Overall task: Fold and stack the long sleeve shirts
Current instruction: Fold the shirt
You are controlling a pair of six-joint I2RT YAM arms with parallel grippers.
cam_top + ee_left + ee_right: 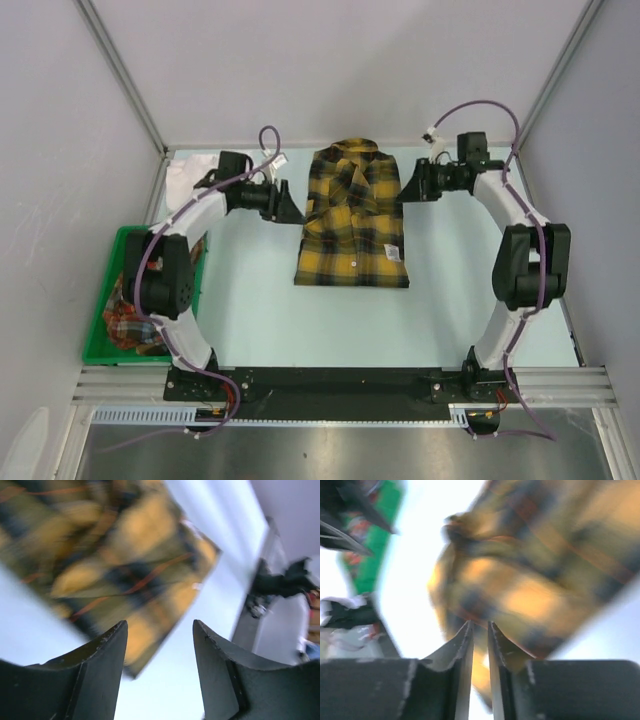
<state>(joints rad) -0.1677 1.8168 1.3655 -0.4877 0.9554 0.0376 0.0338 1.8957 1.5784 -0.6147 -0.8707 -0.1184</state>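
Since the partly folded yellow-and-black plaid cloth shirt (352, 215) still lies at full length on the tabletop (250, 310), I judge its fold unfinished. The left tool (290, 206) stands released just left of it, and the right tool (408, 186) is clenched empty just right.

Pale table (250, 320) between grey walls (300, 60) (evenly lit)

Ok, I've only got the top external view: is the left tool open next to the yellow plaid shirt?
Observer: Yes. On the left wrist view the left tool is about half open, with nothing between its fingers and the yellow plaid shirt lying beyond it.
Operator: And the right one?
Observer: The right tool is almost shut, only a sliver between its fingers; I can't tell whether cloth is pinched.
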